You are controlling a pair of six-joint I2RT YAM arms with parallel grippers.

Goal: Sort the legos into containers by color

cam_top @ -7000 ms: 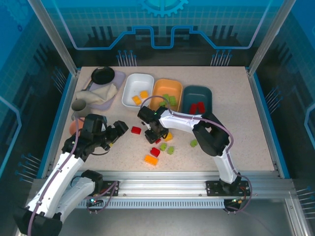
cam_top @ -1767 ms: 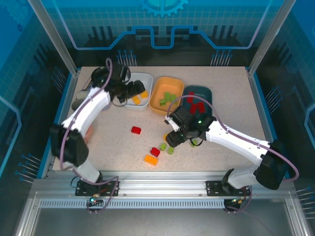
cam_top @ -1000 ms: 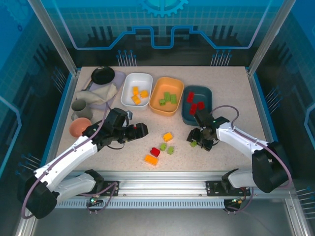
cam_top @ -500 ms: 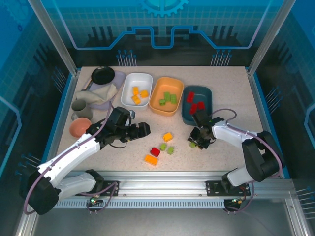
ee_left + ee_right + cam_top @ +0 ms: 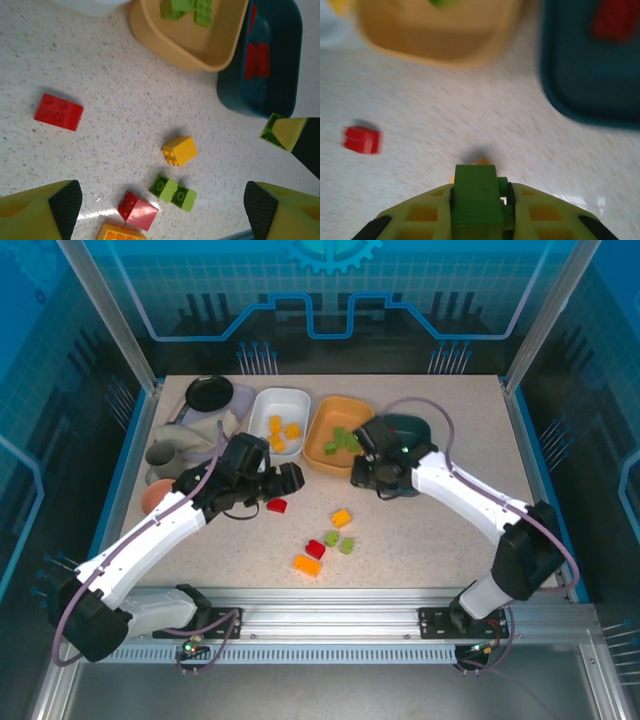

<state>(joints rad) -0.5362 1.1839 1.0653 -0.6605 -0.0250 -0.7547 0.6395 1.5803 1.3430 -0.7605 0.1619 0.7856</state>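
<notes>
We see the left gripper [image 5: 287, 481] well above the speckled table [image 5: 420, 550]. Its jaws are spread wide with nothing between them. In the left wrist view its yellow-green fingers [image 5: 40, 215] sit at the two bottom corners, with loose bricks on the table between. A small red studded plastic brick [image 5: 277, 506] lies on the table well below this gripper; they don't touch.

The right gripper [image 5: 362, 475] is at the near side of the gap between the orange rounded-rectangular dish [image 5: 325, 425] and the dark teal rounded-rectangular dish [image 5: 280, 85]. Its jaws are clamped on a small green studded brick [image 5: 475, 192]. The right wrist view is blurred, but the brick is plainly pinched between the fingers and held above the table.

The white rounded-rectangular dish [image 5: 265, 405] holds three orange-yellow bricks [image 5: 278, 443]. The orange dish holds light green bricks [image 5: 343, 440]. The teal dish holds red bricks [image 5: 259, 60], and the right arm covers much of it from above.

Loose on the table, nearer the arm bases:
- a yellow brick [image 5: 342, 517]
- a second red brick [image 5: 316, 548]
- a green pair [image 5: 338, 542] just beside that red one
- an orange flat brick [image 5: 307, 565], nearest the bases

At the far left are a small round black pan [image 5: 210, 392], a beige cloth [image 5: 205, 430] and a round pinkish bowl [image 5: 155, 498], well apart from the loose bricks.
</notes>
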